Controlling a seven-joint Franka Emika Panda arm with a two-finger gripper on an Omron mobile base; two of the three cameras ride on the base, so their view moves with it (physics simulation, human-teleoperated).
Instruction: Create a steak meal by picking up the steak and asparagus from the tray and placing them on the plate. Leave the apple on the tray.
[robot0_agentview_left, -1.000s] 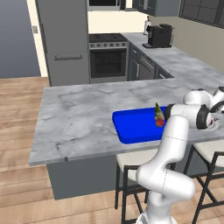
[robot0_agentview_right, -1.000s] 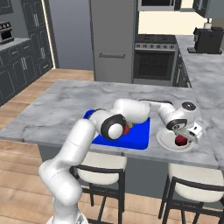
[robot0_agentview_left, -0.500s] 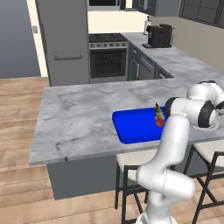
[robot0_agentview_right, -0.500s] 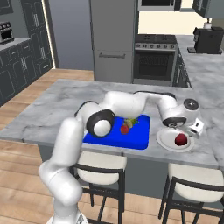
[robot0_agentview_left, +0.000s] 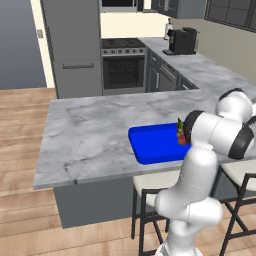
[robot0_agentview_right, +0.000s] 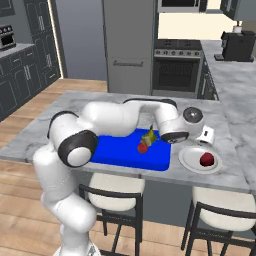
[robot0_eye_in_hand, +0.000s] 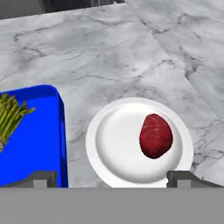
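Observation:
The dark red steak (robot0_eye_in_hand: 155, 135) lies on the white plate (robot0_eye_in_hand: 109, 144), right of its middle, with nothing holding it. My gripper (robot0_eye_in_hand: 113, 178) hangs open above the plate's near edge, its fingertips (robot0_eye_in_hand: 43, 177) wide apart and empty. In the right base view the gripper (robot0_agentview_right: 204, 141) is just above the plate (robot0_agentview_right: 189, 159) and the steak (robot0_agentview_right: 206, 160). On the blue tray (robot0_agentview_right: 120, 155), left of the plate, lie the green asparagus (robot0_agentview_right: 150, 135) and the red apple (robot0_agentview_right: 142, 148). The asparagus (robot0_eye_in_hand: 11, 113) also shows on the tray (robot0_eye_in_hand: 39, 144) in the hand view.
The tray (robot0_agentview_left: 152, 145) sits near the front edge of a grey marble island (robot0_agentview_left: 90, 130), with two stools (robot0_agentview_right: 112, 187) below it. My own arm (robot0_agentview_left: 215, 135) hides the plate in the left base view. Bare marble stretches left of and behind the tray.
The hand has lifted a little off the plate, and the steak stays lying there. The arm's elbow has swung left toward the tray's left end.

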